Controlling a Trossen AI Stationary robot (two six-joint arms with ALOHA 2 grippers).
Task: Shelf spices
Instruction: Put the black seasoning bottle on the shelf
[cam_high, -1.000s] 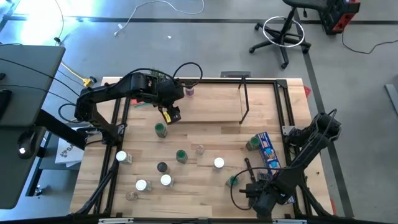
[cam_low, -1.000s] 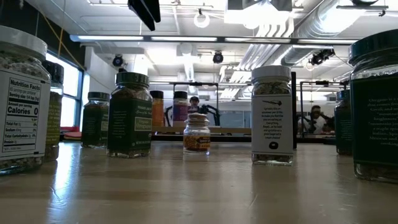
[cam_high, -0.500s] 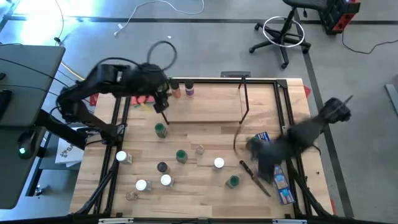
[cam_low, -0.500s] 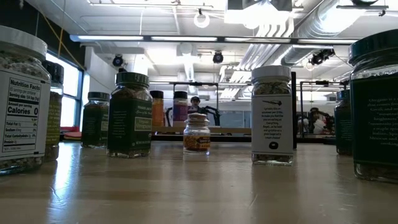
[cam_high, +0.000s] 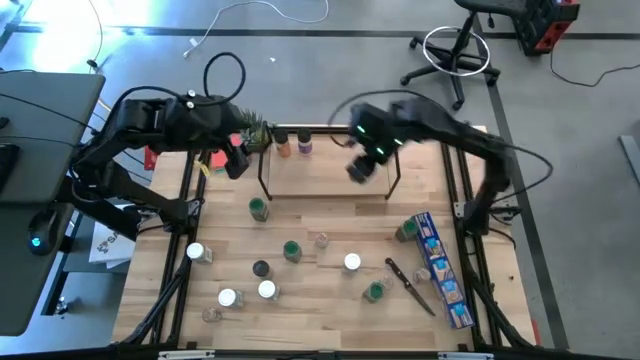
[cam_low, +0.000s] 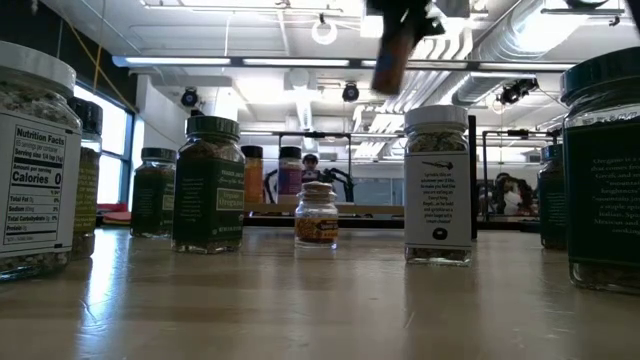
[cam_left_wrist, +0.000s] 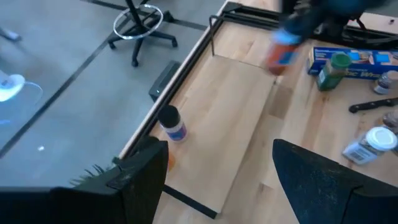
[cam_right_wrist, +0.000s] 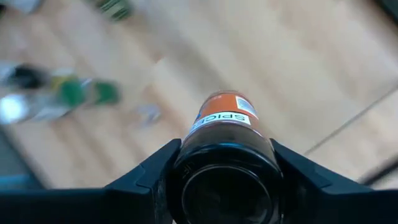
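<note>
Shelf (cam_high: 330, 170): low rack of black rods and light wood boards, at 12 o'clock on the desk (cam_high: 330, 290). 2 jars already stand at its 9 o'clock end, 1 orange-filled (cam_high: 284, 147), 1 purple-labelled (cam_high: 303, 146), so filling appears to run from that end.

Right end effector (cam_high: 360, 168): over the shelf's middle, fingers clamped on either side of a black-capped spice jar (cam_right_wrist: 222, 149) with orange contents, the label facing the wrist camera. Held by the cap end, presumably so the base can meet the board first. Judged mid-carry, not yet set down.

Left end effector (cam_high: 237, 160): just off the shelf's 9 o'clock end, fingers spread, holding nothing; likely keeping clear while the other arm delivers.

Loose spices: roughly 10 jars spread on both sides of the desk's middle, among them a green-capped jar (cam_high: 259, 208) and a white-capped jar (cam_high: 352, 262); 1 green-capped jar (cam_high: 406, 231) touches the blue box (cam_high: 440, 268).

Black-handled knife (cam_high: 409, 285): at 5 o'clock, beside the box.
</note>
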